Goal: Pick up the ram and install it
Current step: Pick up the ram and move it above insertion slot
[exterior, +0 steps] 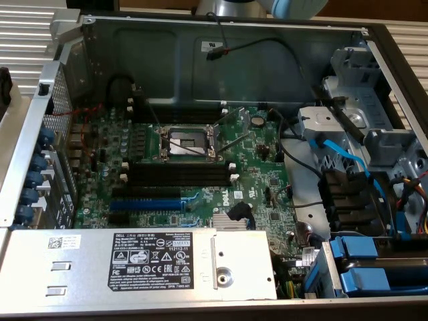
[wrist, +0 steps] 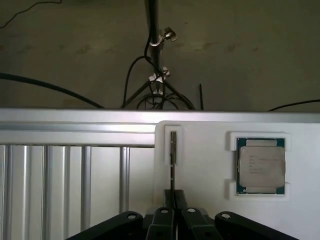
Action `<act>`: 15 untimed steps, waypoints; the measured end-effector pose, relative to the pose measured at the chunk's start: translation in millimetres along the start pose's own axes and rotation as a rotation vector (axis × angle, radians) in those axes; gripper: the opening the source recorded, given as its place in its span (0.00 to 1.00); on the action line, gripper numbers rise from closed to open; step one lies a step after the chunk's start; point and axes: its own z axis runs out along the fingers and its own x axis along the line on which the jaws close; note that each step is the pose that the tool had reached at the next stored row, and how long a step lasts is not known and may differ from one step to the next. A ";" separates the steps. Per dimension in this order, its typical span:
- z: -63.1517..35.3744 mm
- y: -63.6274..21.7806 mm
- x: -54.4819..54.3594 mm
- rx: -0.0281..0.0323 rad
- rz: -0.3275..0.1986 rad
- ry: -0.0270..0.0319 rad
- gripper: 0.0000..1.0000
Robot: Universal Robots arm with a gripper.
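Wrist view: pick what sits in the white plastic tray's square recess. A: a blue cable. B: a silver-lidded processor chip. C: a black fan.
B: the silver-lidded processor chip lies flat in the white plastic tray, beside the thin dark ram stick standing on edge in its slot.

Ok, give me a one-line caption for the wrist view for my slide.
Gripper at the ram, which stands on edge in a white tray beside a processor chip.
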 end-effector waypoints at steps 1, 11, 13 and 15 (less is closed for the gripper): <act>-1.3 0.1 0.0 0.0001 0.000 0.0000 0.12; -12.8 1.4 0.1 0.0001 0.000 0.0000 0.12; -17.0 1.7 0.0 0.0001 0.000 0.0000 0.12; -23.0 1.9 0.1 0.0000 0.000 0.0000 0.12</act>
